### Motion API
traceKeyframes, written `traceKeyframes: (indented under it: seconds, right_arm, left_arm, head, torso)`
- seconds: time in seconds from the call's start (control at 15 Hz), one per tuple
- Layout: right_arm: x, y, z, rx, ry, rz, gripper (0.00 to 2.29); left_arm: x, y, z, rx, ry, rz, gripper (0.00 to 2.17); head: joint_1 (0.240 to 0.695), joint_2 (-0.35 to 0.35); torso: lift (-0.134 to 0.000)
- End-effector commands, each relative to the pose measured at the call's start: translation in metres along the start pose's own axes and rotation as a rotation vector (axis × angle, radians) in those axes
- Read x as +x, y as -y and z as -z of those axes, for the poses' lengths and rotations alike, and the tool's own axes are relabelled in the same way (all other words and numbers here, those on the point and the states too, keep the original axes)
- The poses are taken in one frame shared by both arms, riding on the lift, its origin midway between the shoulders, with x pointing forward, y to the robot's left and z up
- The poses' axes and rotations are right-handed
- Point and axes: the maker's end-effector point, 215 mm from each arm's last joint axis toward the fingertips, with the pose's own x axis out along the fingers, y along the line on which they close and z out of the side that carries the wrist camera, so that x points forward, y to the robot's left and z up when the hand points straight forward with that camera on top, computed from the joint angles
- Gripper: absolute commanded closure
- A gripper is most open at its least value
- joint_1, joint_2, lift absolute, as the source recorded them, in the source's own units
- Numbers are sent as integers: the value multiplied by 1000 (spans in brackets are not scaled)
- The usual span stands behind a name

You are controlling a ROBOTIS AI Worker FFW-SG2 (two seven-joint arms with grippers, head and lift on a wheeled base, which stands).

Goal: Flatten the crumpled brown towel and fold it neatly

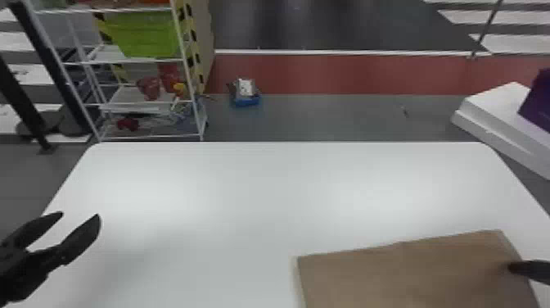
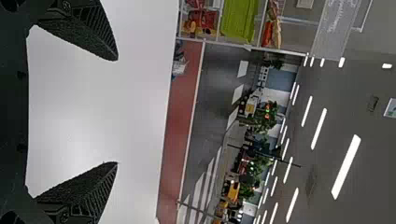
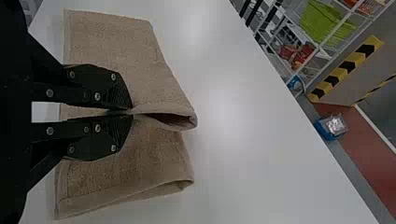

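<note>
Brown towel (image 1: 409, 274) on white table (image 1: 245, 196)

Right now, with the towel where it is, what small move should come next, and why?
I'd probably have the right gripper ease the towel left, toward the middle of the table. Its fingers are shut on a ridge of the cloth, which lies at the table's near right, while the open left gripper is well away from it.
</note>
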Motion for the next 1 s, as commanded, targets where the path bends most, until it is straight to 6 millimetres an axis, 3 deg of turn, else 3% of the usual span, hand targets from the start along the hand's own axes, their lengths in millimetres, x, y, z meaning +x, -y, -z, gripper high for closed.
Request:
traceKeyframes:
  seconds: [0.0,0.13,0.27,0.4,0.6,0.8,0.93]
  right_arm:
    - [10,9,25,47,-60,7,1021]
    - [18,0,29,52,-67,-25,1021]
    - [22,-32,8,33,-27,-121,1021]
    - [30,-82,-25,-22,40,-241,1021]
    - [45,-175,-65,-181,109,-376,1021]
    - [69,-238,-72,-258,105,-473,1021]
    - [77,-264,-64,-288,96,-517,1021]
  left_arm:
    - [2,3,4,-7,-4,6,87]
    - [2,3,5,1,-12,6,87]
    - [0,3,8,-1,-16,10,87]
    - [-2,10,9,5,-23,41,87]
    - [-5,30,20,31,-49,124,100]
    - [-17,47,17,86,-41,188,103]
    - [-22,46,17,93,-46,183,103]
  head:
    - [695,-11]
    - [695,-15]
    - [695,0]
    - [695,23]
    - [695,63]
    - [695,127]
    - [695,187]
  torso:
    - [-124]
    - [-124]
    - [-124]
    - [-124]
    - [-124]
    - [-124]
    - [-124]
